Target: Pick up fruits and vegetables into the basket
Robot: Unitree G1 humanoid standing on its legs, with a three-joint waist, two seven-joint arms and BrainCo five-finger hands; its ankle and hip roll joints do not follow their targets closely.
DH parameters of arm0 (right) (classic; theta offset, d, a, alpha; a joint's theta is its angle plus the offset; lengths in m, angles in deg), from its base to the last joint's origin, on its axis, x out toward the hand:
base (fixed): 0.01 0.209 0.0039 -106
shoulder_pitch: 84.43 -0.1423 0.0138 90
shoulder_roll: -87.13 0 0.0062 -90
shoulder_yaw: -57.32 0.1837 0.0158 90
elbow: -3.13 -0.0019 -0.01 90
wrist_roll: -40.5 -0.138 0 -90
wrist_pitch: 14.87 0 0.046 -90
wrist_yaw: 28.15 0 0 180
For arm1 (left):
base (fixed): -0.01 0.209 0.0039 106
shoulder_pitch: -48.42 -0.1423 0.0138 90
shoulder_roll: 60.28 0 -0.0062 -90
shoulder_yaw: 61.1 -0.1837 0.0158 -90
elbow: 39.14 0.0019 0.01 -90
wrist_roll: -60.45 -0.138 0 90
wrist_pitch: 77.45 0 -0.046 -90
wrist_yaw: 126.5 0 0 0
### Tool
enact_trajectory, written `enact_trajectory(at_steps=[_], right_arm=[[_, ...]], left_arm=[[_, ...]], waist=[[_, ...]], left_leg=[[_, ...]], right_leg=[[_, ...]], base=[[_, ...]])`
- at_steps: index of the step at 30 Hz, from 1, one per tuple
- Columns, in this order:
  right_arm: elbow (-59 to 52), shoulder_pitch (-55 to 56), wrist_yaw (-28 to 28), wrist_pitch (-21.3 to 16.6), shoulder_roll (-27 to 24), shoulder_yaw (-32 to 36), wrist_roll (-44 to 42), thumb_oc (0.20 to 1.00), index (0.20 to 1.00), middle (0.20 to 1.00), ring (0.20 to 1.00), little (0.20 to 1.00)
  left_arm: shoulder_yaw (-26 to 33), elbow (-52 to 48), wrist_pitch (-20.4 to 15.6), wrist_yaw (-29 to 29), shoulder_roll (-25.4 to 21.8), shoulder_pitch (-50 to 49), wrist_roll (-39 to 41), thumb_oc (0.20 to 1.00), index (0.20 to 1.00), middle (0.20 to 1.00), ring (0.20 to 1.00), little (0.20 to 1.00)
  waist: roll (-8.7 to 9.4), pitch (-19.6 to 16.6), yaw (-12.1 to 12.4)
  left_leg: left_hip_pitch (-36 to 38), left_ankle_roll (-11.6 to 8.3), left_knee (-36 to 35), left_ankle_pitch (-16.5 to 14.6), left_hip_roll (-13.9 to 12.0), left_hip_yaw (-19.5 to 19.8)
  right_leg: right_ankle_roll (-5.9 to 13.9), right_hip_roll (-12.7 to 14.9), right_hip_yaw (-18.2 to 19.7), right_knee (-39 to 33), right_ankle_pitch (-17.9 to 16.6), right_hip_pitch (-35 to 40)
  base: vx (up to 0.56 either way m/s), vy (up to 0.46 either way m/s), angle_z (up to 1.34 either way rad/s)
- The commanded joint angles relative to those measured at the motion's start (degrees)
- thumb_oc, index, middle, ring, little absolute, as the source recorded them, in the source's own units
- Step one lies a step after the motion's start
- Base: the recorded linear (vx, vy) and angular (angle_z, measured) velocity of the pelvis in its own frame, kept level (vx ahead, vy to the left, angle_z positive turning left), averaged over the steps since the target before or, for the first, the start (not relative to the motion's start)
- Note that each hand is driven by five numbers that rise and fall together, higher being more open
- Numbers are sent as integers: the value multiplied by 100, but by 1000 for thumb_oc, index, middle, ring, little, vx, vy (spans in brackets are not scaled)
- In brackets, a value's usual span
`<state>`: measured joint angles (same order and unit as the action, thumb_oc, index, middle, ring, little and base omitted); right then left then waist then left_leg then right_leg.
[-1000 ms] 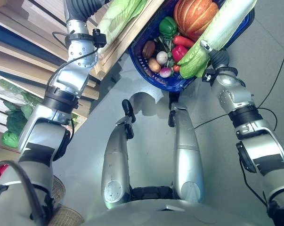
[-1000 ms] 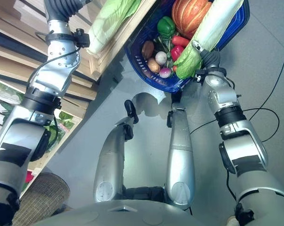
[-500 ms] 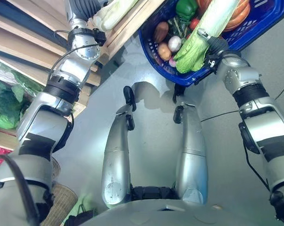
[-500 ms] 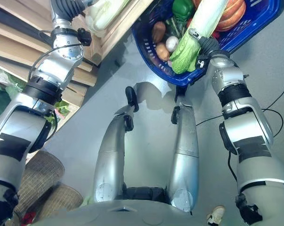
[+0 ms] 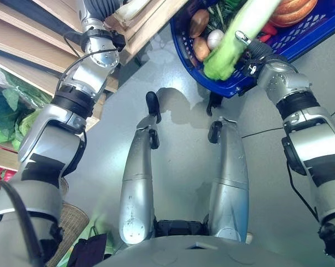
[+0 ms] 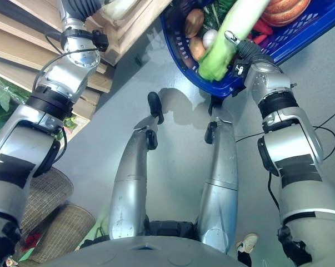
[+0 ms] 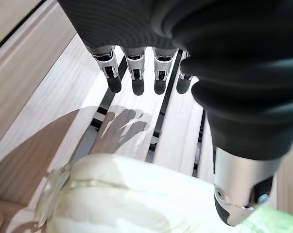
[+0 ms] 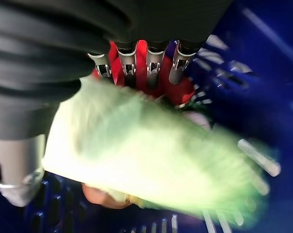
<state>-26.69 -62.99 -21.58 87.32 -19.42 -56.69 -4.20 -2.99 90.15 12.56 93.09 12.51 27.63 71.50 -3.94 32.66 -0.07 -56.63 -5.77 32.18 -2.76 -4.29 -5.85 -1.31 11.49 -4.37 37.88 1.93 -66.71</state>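
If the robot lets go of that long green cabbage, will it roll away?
Probably not: the long green cabbage hangs over the blue basket, so it would likely land on the vegetables there. It looks leafy and light. The right hand reaches over it.

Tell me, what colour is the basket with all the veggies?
Blue: the basket shows best in the right eye view.

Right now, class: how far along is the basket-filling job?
Done: the blue basket already holds a pumpkin and smaller vegetables. In hand: the right hand is letting go of a long green cabbage over the basket. Left: a pale cabbage lies on the wooden shelf under the open left hand.
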Motion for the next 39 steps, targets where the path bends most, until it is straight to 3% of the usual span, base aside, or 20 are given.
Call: enact_trajectory(at_steps=[1, 5, 7, 13, 16, 26, 39], right_arm=[[-503, 289, 439, -592, -302, -358, 201, 1000, 1000, 1000, 1000, 1000], [-1900, 948, 985, -1085, -530, -210, 341, 1000, 1000, 1000, 1000, 1000], [-2513, 1466, 994, -1361, -608, 75, 471, 1000, 1000, 1000, 1000, 1000], [-4337, 3344, 413, -1894, -558, 931, 1103, 1000, 1000, 1000, 1000, 1000], [-4838, 4036, -33, -1922, -479, 1147, 1333, 1000, 1000, 1000, 1000, 1000], [-5211, 5527, -1030, -2052, -423, 1499, 1562, 1000, 1000, 1000, 1000, 1000], [-4822, 6184, -845, -1966, -275, 1540, 920, 1000, 1000, 1000, 1000, 1000]], left_arm=[[193, 121, 135, 158, -232, 9, -324, 1000, 1000, 1000, 1000, 1000], [244, 111, 341, 164, -310, -210, -463, 1000, 1000, 1000, 1000, 1000], [312, 109, 434, 231, -317, -361, -539, 1000, 1000, 1000, 1000, 1000], [766, 143, 613, 525, -315, -1033, -647, 1000, 1000, 1000, 1000, 1000], [963, 255, 640, 533, -350, -1283, -604, 1000, 1000, 1000, 1000, 1000], [1475, 1024, 381, 390, -568, -1609, -103, 1000, 1000, 1000, 1000, 1000], [1734, 1759, 274, 203, -1023, -1256, 736, 1000, 1000, 1000, 1000, 1000]], waist=[[-527, -286, -224], [-389, -286, -417], [-315, -286, -527], [-153, -286, -981], [-115, -286, -1185], [-74, -286, -1675], [69, -286, -1790]], left_leg=[[-230, 298, -220, -148, 240, -188], [-199, 270, -277, -146, 188, -240], [-171, 259, -285, -153, 174, -265], [11, 214, -276, -203, 94, -405], [191, 176, -281, -229, 63, -496], [828, 55, -503, -169, -41, -790], [1072, 85, -551, -181, -72, -816]], right_leg=[[397, -517, -24, 197, 711, 85], [420, -580, 3, 80, 649, 126], [421, -615, 42, 69, 646, 145], [418, -724, 220, 104, 688, 210], [404, -746, 311, 106, 720, 305], [390, -731, 534, -102, 714, 723], [372, -769, 575, -372, 621, 1064]], base=[[8, -10, -3], [3, 14, -5], [13, 43, -8], [12, 83, -13], [19, 116, -25], [20, 99, -15], [5, 13, -3]])
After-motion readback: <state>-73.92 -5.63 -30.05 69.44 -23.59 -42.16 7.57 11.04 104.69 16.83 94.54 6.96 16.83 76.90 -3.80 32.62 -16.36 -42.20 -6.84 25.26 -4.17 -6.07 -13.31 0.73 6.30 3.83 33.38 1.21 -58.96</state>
